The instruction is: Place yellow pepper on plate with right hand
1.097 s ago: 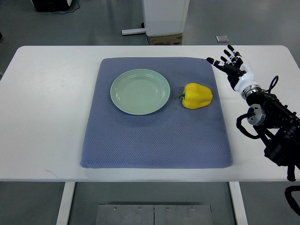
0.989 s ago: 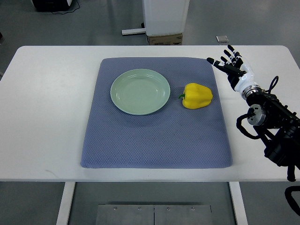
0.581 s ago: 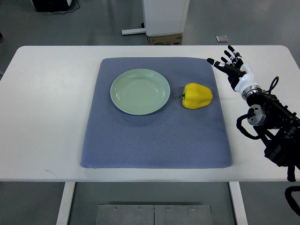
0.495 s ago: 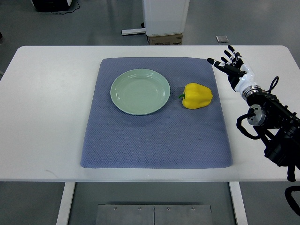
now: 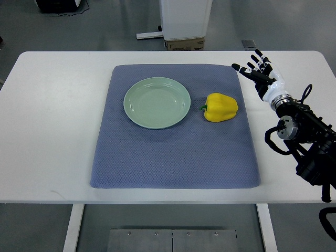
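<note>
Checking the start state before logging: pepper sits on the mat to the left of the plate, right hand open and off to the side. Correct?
Not quite. In the top view the yellow pepper lies on the mat to the right of the plate, not left. The right hand is open, off to the side.

Lab — white bench (image 5: 52, 105), bare grey floor (image 5: 105, 26)

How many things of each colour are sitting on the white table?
Yellow: 1, the pepper
Pale green: 1, the plate
Blue-grey: 1, the mat under both
Total: 3
The robot's right hand, black and white, is over the table but not counted.
</note>
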Controlling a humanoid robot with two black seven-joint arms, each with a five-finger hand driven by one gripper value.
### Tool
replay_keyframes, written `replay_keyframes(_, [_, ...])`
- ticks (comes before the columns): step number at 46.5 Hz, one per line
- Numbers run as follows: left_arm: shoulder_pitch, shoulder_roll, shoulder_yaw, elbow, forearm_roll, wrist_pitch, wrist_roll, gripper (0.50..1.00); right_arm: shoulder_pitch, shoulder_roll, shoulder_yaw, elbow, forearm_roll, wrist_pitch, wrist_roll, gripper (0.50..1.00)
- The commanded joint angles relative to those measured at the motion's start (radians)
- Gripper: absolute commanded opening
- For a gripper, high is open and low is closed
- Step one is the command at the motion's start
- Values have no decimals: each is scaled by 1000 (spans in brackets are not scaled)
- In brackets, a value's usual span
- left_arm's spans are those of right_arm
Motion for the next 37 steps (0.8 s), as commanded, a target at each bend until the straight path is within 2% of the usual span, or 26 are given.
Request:
replay_keyframes(1, [0, 0, 0, 0, 0, 0, 0, 1000, 0, 1, 1, 1, 0, 0, 0, 1000])
replay_keyframes(37, [0, 0, 0, 0, 0, 0, 0, 1000, 0, 1, 1, 1, 0, 0, 0, 1000])
